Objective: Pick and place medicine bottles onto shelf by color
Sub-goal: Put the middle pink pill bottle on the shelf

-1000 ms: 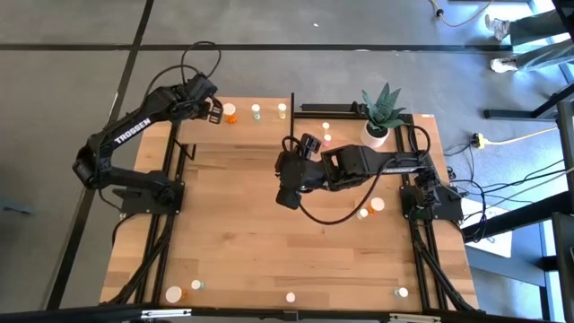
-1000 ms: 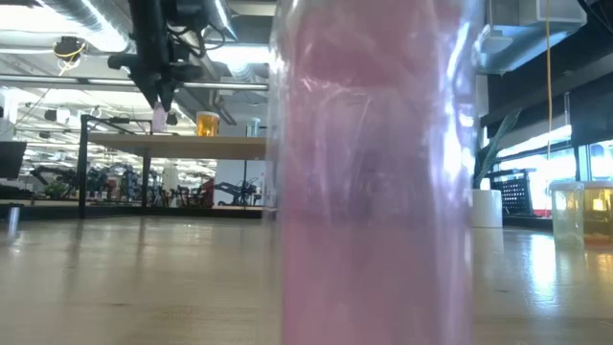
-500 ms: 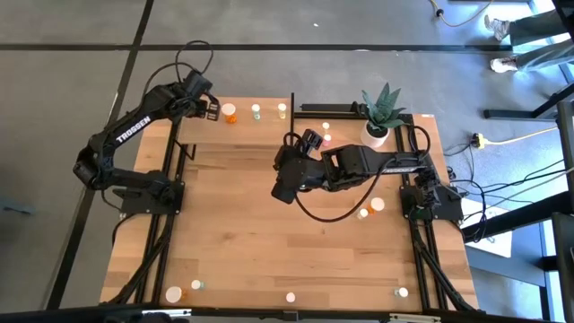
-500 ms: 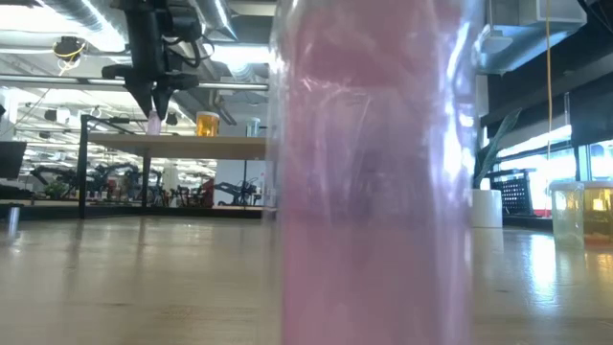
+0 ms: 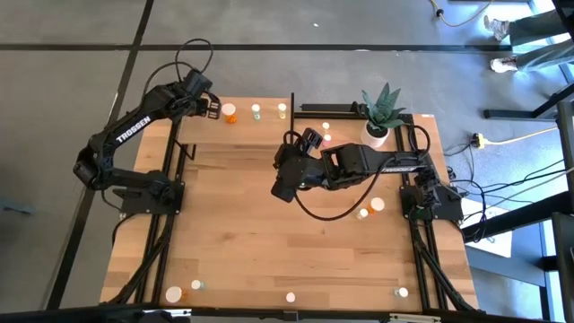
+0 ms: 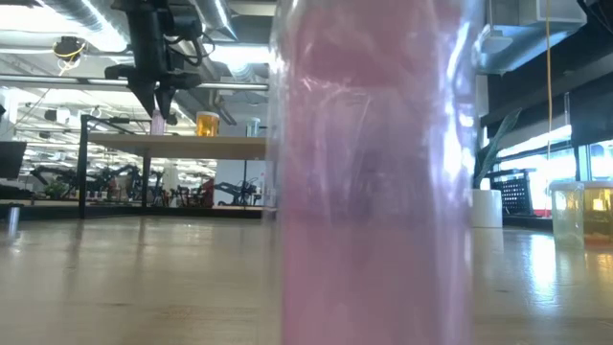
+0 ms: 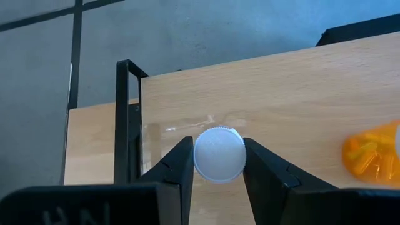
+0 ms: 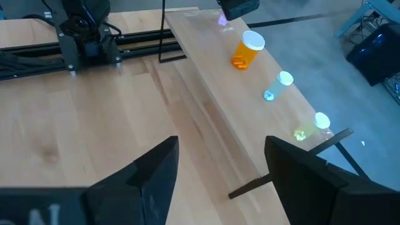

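Item 1: my left tool, over the shelf's left end, clamped on a pink bottle; its white cap sits squeezed between both fingers.

Item 2: orange bottle, on the shelf just right of that tool; green bottle and yellowish bottle follow in a row.

Item 3: my right tool, above mid-counter, fingers apart, holding nothing, well short of the shelf.

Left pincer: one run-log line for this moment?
left pincer: shut on pink bottle, above shelf end | right pincer: open, mid-table | shelf: orange bottle
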`<move>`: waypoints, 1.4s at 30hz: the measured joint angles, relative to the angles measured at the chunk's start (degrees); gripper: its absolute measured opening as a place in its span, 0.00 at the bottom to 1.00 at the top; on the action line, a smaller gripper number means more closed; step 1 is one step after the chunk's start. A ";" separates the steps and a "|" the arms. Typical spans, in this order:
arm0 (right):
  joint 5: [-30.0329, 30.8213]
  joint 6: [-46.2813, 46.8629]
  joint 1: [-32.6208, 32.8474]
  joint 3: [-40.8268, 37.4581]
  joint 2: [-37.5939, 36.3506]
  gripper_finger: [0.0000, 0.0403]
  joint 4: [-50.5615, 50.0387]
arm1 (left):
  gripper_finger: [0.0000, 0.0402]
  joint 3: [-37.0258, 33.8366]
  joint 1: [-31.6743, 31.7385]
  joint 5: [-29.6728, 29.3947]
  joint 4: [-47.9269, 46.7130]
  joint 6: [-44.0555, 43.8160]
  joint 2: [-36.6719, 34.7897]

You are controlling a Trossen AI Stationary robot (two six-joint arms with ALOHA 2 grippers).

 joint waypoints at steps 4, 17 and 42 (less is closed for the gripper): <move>-0.14 -0.06 0.00 0.00 0.02 0.59 0.00 | 0.25 0.00 0.00 -0.02 0.03 -0.02 0.00; -0.14 -0.09 0.00 0.00 0.02 0.59 -0.02 | 0.25 0.00 0.00 0.44 0.02 -1.09 0.00; -0.17 -0.23 0.00 0.00 0.02 0.59 -0.05 | 0.25 0.00 -0.02 -0.15 -0.55 -2.52 -0.01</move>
